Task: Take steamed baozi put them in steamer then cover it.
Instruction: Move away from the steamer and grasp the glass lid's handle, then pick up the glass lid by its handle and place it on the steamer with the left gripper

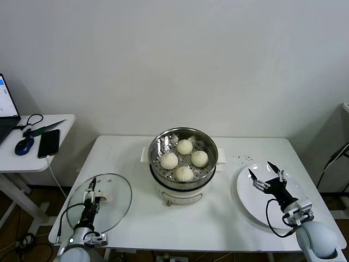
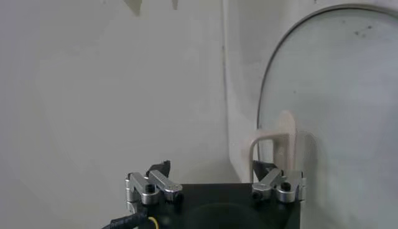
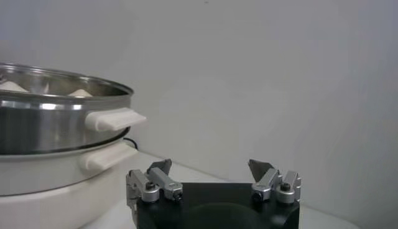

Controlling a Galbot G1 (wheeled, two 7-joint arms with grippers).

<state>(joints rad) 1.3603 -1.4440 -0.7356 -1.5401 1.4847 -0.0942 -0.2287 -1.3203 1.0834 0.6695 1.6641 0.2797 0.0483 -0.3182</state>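
A white plate [image 1: 248,199] lies on the table [image 1: 125,158]; side desk [image 1: 32,150] holds a phone [image 1: 48,143].

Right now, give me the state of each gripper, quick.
Left gripper: open, empty, at the cover's handle.
Right gripper: open, empty, over the white plate.

A plain white wall [image 1: 174,60] backs the white table [image 1: 136,158] and side desk [image 1: 32,147].

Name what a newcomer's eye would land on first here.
The shiny steamer at the table's centre holds four baozi, uncovered. The glass cover lies flat at the table's left edge, with the left gripper open over its handle. The right gripper hovers open above the white plate.
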